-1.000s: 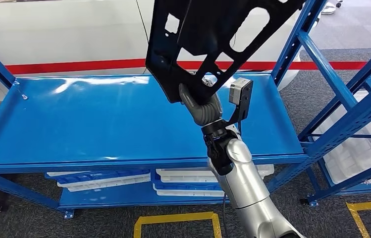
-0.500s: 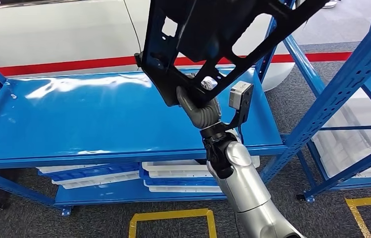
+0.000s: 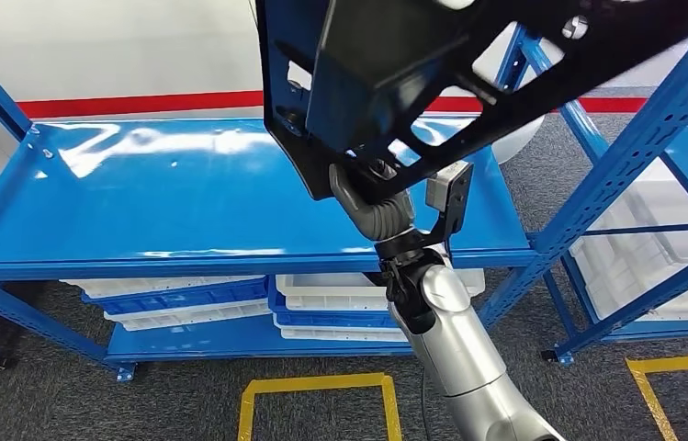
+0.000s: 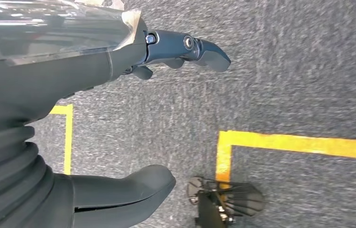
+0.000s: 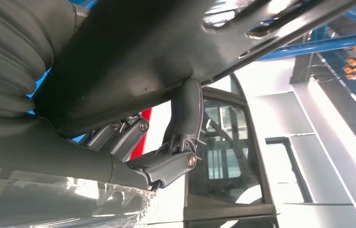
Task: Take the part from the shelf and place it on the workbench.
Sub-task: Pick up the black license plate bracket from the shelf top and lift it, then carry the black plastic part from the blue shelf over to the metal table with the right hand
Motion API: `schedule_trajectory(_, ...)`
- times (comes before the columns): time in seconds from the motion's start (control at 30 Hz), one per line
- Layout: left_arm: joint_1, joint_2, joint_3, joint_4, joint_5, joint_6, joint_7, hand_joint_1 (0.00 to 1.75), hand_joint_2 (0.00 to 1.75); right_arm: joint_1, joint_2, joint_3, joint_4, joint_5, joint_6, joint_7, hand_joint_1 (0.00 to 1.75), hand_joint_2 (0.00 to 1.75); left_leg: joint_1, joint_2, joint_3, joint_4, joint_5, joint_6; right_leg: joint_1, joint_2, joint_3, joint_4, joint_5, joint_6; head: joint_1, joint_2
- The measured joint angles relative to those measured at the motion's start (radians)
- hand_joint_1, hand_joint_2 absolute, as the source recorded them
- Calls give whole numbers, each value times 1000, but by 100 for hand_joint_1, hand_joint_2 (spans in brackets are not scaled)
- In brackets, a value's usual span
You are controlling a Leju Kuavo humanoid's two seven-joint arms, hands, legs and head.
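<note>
So the right hand (image 3: 367,188) has a solid grip on the part (image 3: 395,83), a big black plastic panel full of cutouts, holding it by its lower edge so the panel fans up and out toward 1 o'clock in the head view. In the right wrist view you can see the fingers (image 5: 185,114) hooked over the part's edge (image 5: 133,52), thumb side pressed underneath. The part is up in the air above the blue shelf (image 3: 184,202), not touching it. Below that shelf top, white trays (image 3: 340,299) sit stacked on the lower level. The left hand (image 4: 119,95) hangs down over grey carpet (image 4: 285,71) with yellow floor tape (image 4: 299,142), fingers apart and holding nothing.
</note>
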Motion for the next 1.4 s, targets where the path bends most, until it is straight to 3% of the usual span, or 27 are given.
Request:
schedule_trajectory(0.03,0,-1,0,0,0,0,1,0,175,1,-1,0,-1,4,0,-1,175,175,1,0,-12,1,9,-2,-2,0,21,-13,14,12,0,0)
schedule_trajectory(0.1,-1,-3,1,0,-1,0,1,0,175,1,-2,1,-3,10,0,-4,175,175,2,0,-31,6,23,-10,-6,-1,109,-132,54,32,0,0)
schedule_trajectory(0.17,-2,-3,2,0,-2,0,2,0,175,0,-1,3,-9,14,0,-9,175,175,1,0,-47,14,35,-21,-3,0,190,-260,60,28,0,0)
schedule_trajectory(0.2,-2,-3,2,0,-2,0,2,0,175,0,-1,4,-11,16,0,-12,175,175,0,-1,-52,17,42,-27,-1,1,206,-290,55,21,0,0)
schedule_trajectory(0.3,-2,-3,3,0,-2,-1,4,0,175,1,-1,6,-15,22,0,-15,175,175,2,-3,-63,23,47,-44,-2,1,194,-297,66,-8,-1,0)
schedule_trajectory(0.33,-2,-3,3,0,-2,-2,5,0,175,1,0,7,-16,23,0,-15,175,175,4,-4,-73,41,24,-50,-5,0,187,-297,75,-21,-1,0)
schedule_trajectory(0.4,-2,-4,3,0,-2,-2,5,0,175,1,2,10,-18,24,0,-15,175,175,8,-7,-104,133,-66,-59,-6,-2,166,-297,95,-41,-2,0)
schedule_trajectory(0.47,-2,-4,3,0,-2,-2,5,0,175,2,2,12,-18,24,0,-16,175,175,9,-8,-134,261,-138,-64,-2,-3,141,-296,116,-48,-2,0)
schedule_trajectory(0.5,-2,-4,3,0,-2,-2,5,0,175,3,2,13,-18,24,0,-16,175,175,9,-8,-134,299,-142,-64,0,-3,128,-294,126,-47,-2,0)
schedule_trajectory(0.53,-2,-4,3,0,-2,-2,5,0,175,3,2,13,-18,24,0,-16,175,175,9,-8,-119,303,-125,-63,1,-3,115,-292,135,-45,-2,0)
schedule_trajectory(0.6,-4,-4,3,0,-2,-2,5,0,175,4,2,13,-19,24,0,-16,175,175,9,-9,-37,211,-75,-56,2,-3,93,-287,150,-40,-2,0)
schedule_trajectory(0.67,-7,-4,3,0,-2,-2,5,0,175,2,2,13,-23,25,0,-16,175,175,5,-13,59,76,-72,-46,5,-3,80,-285,165,-29,-2,0)
schedule_trajectory(0.7,-8,-4,3,-1,-2,-2,5,0,175,1,2,14,-25,25,1,-16,175,175,1,-15,84,32,-81,-41,6,-4,77,-285,172,-22,-1,0)
schedule_trajectory(0.73,-8,-4,3,-1,-2,-2,5,0,175,0,3,15,-26,25,1,-16,175,175,-4,-17,93,11,-86,-35,6,-5,74,-287,180,-13,-1,0)
schedule_trajectory(0.8,-7,-4,3,-1,-3,-2,5,0,175,-1,2,16,-26,27,1,-16,175,175,-8,-14,81,1,-69,-18,4,-5,65,-286,188,-1,-1,0)
schedule_trajectory(0.83,-7,-4,4,0,-5,-2,5,0,175,0,1,17,-26,29,1,-17,175,175,-7,-11,71,-2,-56,-8,3,-5,56,-275,174,0,0,0)
schedule_trajectory(0.87,-7,-4,4,0,-6,-3,5,0,175,0,-1,17,-26,31,1,-17,175,175,-5,-8,59,-6,-42,0,3,-4,42,-245,141,-3,1,0)
schedule_trajectory(0.93,-7,-4,4,0,-10,-3,4,0,175,1,-3,19,-26,35,1,-17,175,175,-4,-5,28,-7,-16,9,2,-3,7,-131,49,-13,3,0)
schedule_trajectory(0.97,-7,-4,4,0,-11,-3,4,0,175,3,-4,20,-26,37,1,-17,175,175,-5,-5,10,-6,-2,10,2,-3,-6,-65,15,-13,3,0)
schedule_trajectory(1.0,-7,-5,4,0,-11,-2,3,0,175,5,-5,21,-26,39,1,-17,175,175,-5,-4,-9,-6,11,10,2,-3,-8,-16,3,-6,3,0)
schedule_trajectory(1.03,-7,-5,4,0,-11,-2,3,0,175,6,-6,23,-26,42,2,-17,175,175,-6,-3,-27,-5,25,9,2,-3,3,5,11,4,3,0)
schedule_trajectory(1.1,-6,-7,4,0,-11,1,4,0,175,7,-6,28,-26,45,3,-17,175,175,-7,-3,-58,-4,50,5,3,-3,75,-57,54,21,3,0)
schedule_trajectory(1.17,-6,-10,5,0,-11,4,6,0,175,2,-4,34,-26,46,8,-17,175,175,-10,-3,-80,-1,72,-3,7,-4,197,-218,57,14,3,0)
schedule_trajectory(1.23,-6,-12,7,0,-10,6,8,0,175,-4,-1,42,-24,47,15,-19,175,175,-11,-2,-91,-2,96,-13,14,-3,265,-329,34,-3,2,0)
schedule_trajectory(1.3,-4,-14,11,0,-6,7,9,0,175,-8,2,49,-18,47,22,-22,175,175,-8,-2,-97,-5,114,-25,12,-3,257,-341,40,-19,1,0)
schedule_trajectory(1.33,-3,-14,13,0,-4,7,9,0,175,-11,4,52,-14,47,24,-24,175,175,-6,-5,-103,2,101,-31,9,-4,248,-341,50,-27,1,0)
schedule_trajectory(1.4,-2,-16,15,0,-2,7,10,0,175,-18,9,59,-7,47,27,-27,175,175,1,-9,-124,69,14,-46,2,-7,228,-341,75,-46,0,0)
